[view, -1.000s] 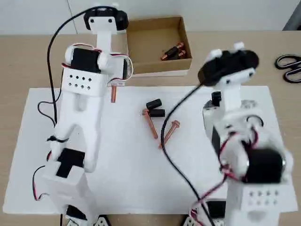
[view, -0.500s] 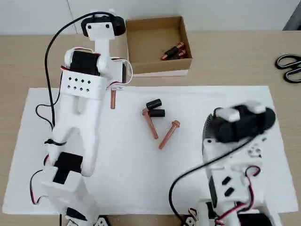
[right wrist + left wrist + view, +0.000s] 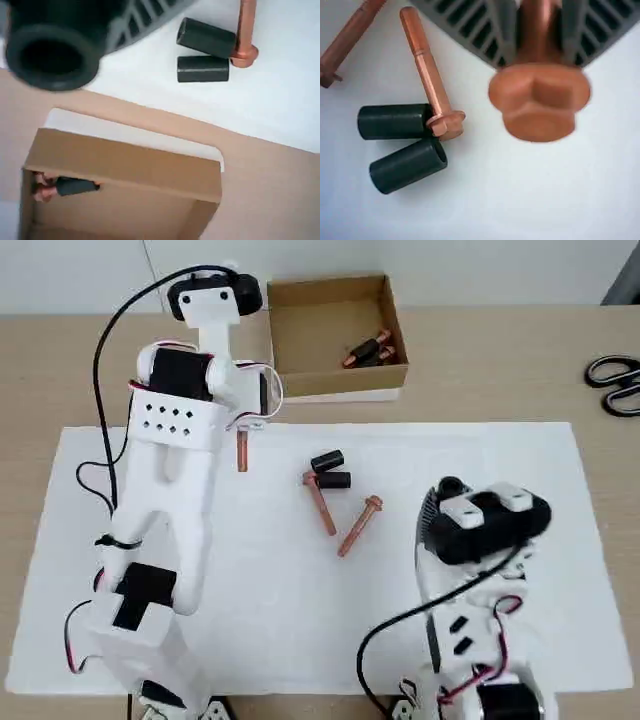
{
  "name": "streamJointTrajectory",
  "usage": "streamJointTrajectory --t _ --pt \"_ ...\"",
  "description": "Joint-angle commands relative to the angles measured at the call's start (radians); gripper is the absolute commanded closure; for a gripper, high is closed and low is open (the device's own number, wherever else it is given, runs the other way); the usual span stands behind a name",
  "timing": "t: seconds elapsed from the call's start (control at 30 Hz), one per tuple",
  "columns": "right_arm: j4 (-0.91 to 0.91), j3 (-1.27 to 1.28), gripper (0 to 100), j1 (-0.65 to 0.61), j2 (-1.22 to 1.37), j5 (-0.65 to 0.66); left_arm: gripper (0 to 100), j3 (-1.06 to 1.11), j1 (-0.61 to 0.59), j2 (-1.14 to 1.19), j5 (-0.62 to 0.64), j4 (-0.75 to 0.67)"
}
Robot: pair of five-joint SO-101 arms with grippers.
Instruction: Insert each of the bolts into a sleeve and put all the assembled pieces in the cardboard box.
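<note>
One bolt (image 3: 539, 102) in left claw (image 3: 540, 52), shank mostly hidden between its jaws

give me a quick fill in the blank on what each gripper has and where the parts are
1. The left gripper grips a copper ___.
2. The right gripper grips a black ___.
3. On the sheet lie two loose bolts and ___ loose sleeves.
4. The finished pieces lie in the ___.

Missing words: bolt; sleeve; two; box.
</note>
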Motion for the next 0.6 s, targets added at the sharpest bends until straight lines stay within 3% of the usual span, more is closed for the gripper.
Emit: streamJointTrajectory --t 0.0,0.13,0.4,0.57 --pt "-0.131 0.049 99.5 -0.07 -0.012 0.006 99 -0.16 0.003 -0.118 -0.091 -0.035" --pt "-0.194 0.117 99.5 -0.143 -0.012 0.011 99 -0.229 0.003 -0.173 -0.158 -0.054" --pt "-0.306 0.124 99.5 -0.168 -0.01 0.008 99 -0.231 0.049 -0.258 -0.087 -0.012" --pt "-0.3 0.126 99.5 -0.16 -0.01 0.009 99 -0.255 0.101 -0.31 -0.137 -0.158"
